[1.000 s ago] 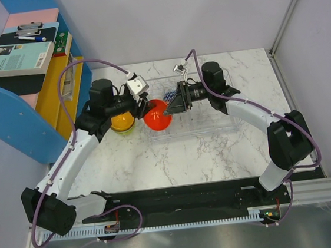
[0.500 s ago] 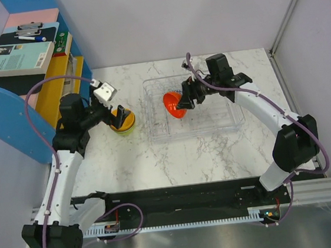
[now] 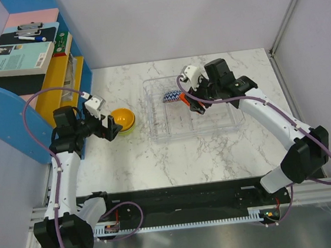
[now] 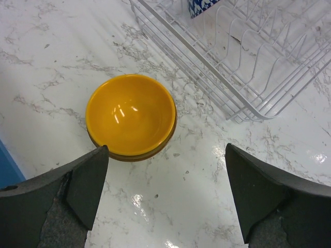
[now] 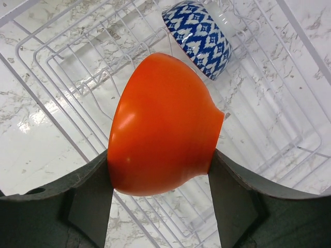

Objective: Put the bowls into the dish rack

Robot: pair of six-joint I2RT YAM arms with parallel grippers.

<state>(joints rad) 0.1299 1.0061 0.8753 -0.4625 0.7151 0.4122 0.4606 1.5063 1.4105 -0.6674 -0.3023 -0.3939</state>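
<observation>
My right gripper (image 5: 159,170) is shut on a red-orange bowl (image 5: 163,124), turned on its side above the clear dish rack (image 5: 62,57). A blue-white zigzag bowl (image 5: 199,39) stands on edge in the rack just beyond it. From above, the right gripper (image 3: 188,102) hangs over the rack's (image 3: 213,125) left half, beside the zigzag bowl (image 3: 170,97). A yellow-orange bowl (image 4: 130,116) sits upright on the marble left of the rack (image 4: 243,62). My left gripper (image 4: 165,150) is open and holds nothing, just short of that bowl (image 3: 122,119); from above the left gripper (image 3: 108,130) is at the bowl's left.
A blue shelf unit (image 3: 24,73) with books and a clipboard stands along the table's left side. Walls close the back and right. The arms' base rail (image 3: 186,207) runs along the near edge.
The left gripper let go of the red-orange bowl, opened wide and drew back left to the yellow-orange bowl. The right gripper carried the red-orange bowl to the right, over the rack.
</observation>
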